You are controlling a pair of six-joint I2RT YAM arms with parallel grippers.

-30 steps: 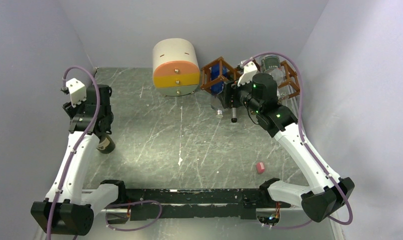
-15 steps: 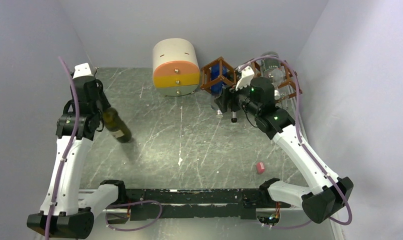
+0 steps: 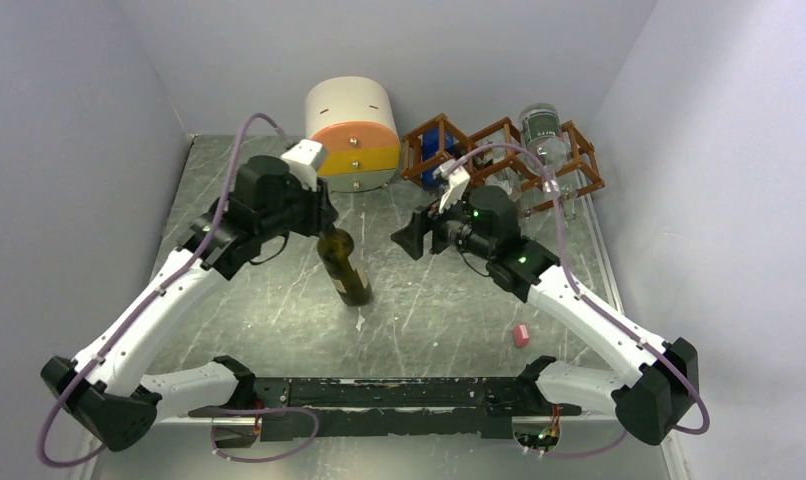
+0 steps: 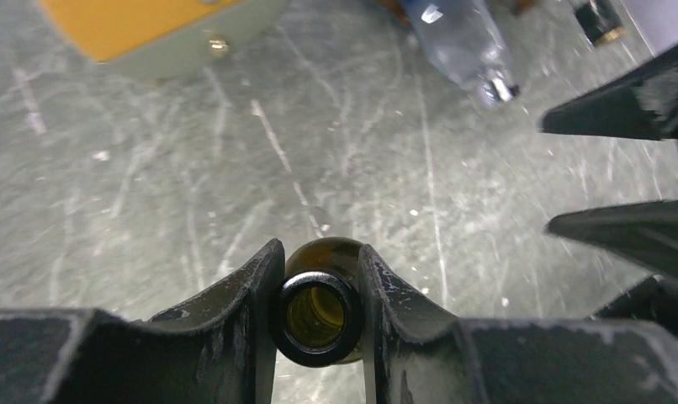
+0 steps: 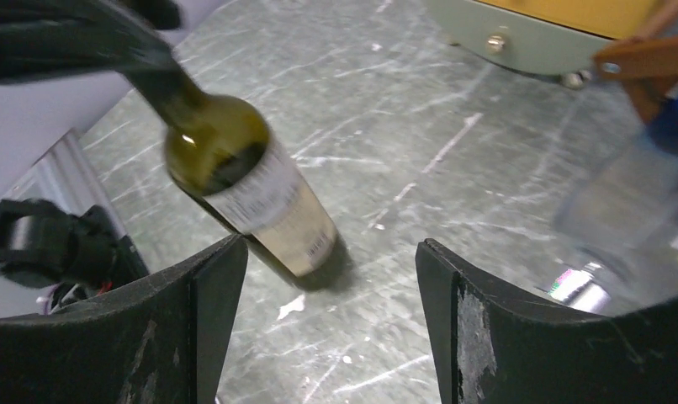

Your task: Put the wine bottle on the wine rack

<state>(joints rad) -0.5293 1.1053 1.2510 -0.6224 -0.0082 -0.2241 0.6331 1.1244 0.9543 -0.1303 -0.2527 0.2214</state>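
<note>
wine bottle (image 3: 345, 268) hangs tilted at frame centre, neck clamped in left gripper (image 3: 322, 228). right gripper (image 3: 409, 240) stands open and empty just right of it. wine rack (image 3: 499, 150) sits upper right, apart from bottle.

Left gripper (image 3: 325, 228) hauled the dark green glass wine bottle (image 3: 347, 275) from 9 o'clock to dead centre; right gripper (image 3: 411, 240) backed off the reddish-brown wooden lattice wine rack (image 3: 499, 125) at 1 o'clock.
</note>
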